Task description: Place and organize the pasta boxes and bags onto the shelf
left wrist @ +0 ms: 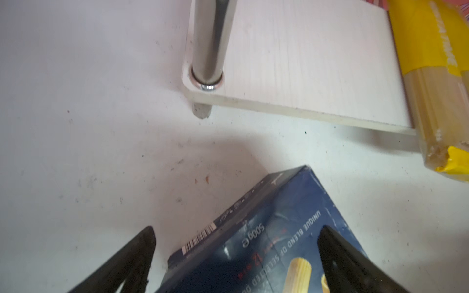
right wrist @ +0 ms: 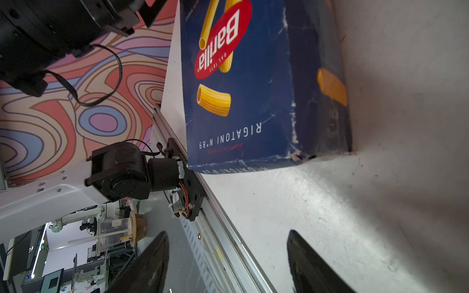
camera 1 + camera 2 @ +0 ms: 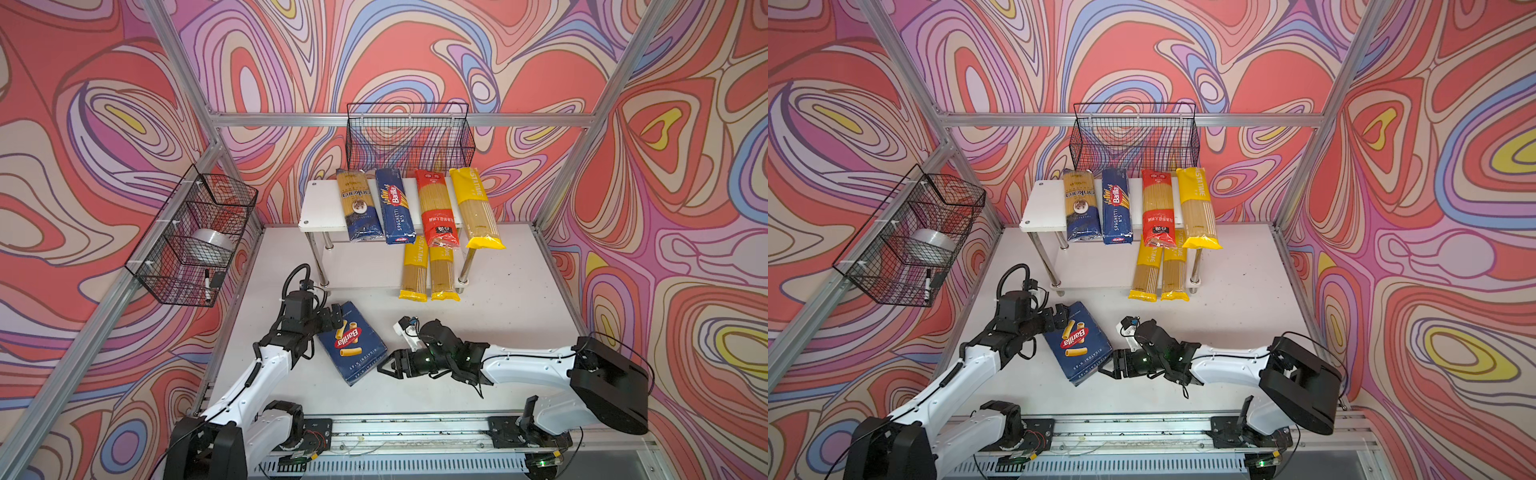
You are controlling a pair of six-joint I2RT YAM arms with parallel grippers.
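Note:
The wide blue Barilla rigatoni box (image 3: 351,345) (image 3: 1077,345) lies flat and askew on the white table. My left gripper (image 3: 334,318) (image 1: 237,228) is open at its far corner: one finger is over the box's face (image 1: 253,241), the other off its side with a gap. My right gripper (image 3: 383,368) (image 2: 227,233) is open and empty beside the box's near right edge (image 2: 241,101). On the shelf (image 3: 322,208) top lie a dark blue bag (image 3: 359,205), the spaghetti carton (image 3: 395,208), a red bag (image 3: 436,208) and a yellow bag (image 3: 476,208). Two yellow bags (image 3: 414,270) (image 3: 444,274) overhang the lower board (image 1: 304,63).
A black wire basket (image 3: 409,137) hangs on the back wall above the shelf. Another basket (image 3: 195,237) on the left wall holds a tape roll (image 3: 212,245) and a marker (image 3: 206,284). Chrome shelf legs (image 1: 208,50) and the front rail (image 3: 415,428) border the table.

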